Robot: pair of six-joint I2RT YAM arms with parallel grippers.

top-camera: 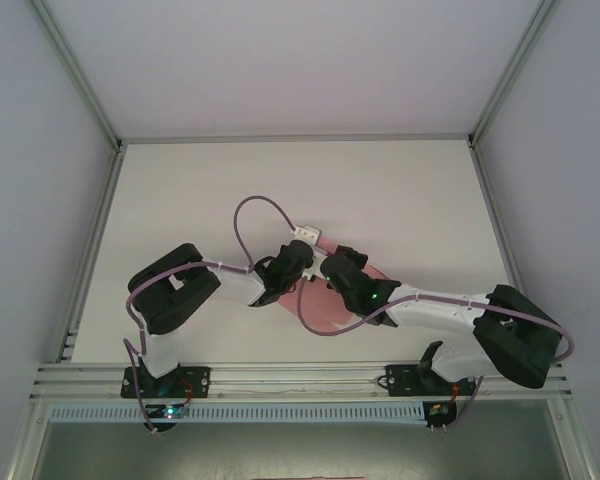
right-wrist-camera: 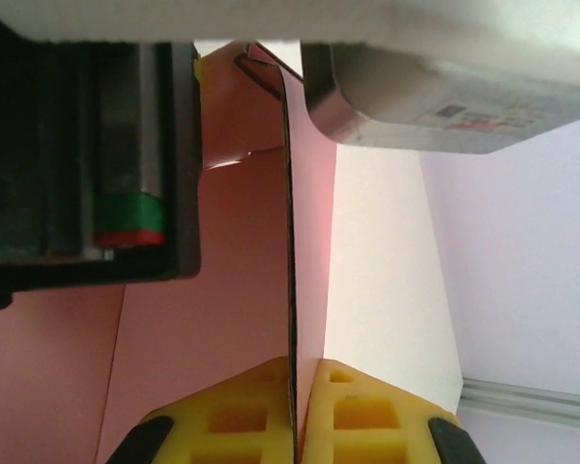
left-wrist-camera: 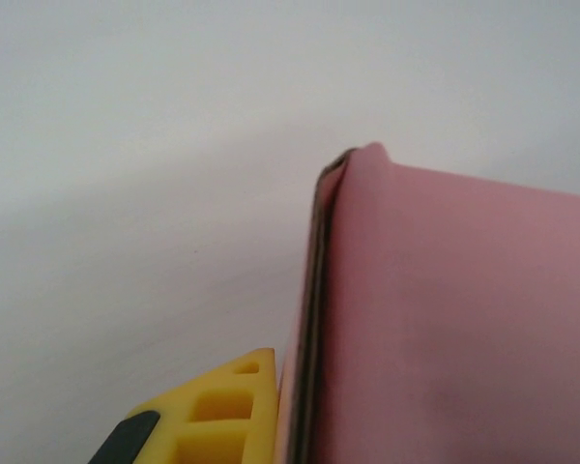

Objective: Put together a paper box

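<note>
The paper box [top-camera: 325,305] is a pink sheet, partly folded, at the middle of the white table between both arms. My left gripper [top-camera: 295,262] comes in from the left and is shut on a folded edge of the pink sheet [left-wrist-camera: 445,319]. One yellow finger [left-wrist-camera: 222,416] presses against that edge, and the other is hidden behind the paper. My right gripper [top-camera: 337,272] comes in from the right. Its two yellow fingers [right-wrist-camera: 242,416] are shut on an upright pink panel [right-wrist-camera: 311,242], seen edge-on, at the right gripper [right-wrist-camera: 298,372].
The left arm's black and grey wrist body [right-wrist-camera: 77,145] hangs close above the sheet in the right wrist view. A purple cable [top-camera: 250,215] loops over the table [top-camera: 180,200]. Metal frame rails [top-camera: 280,375] run along the near edge, and grey walls enclose the sides.
</note>
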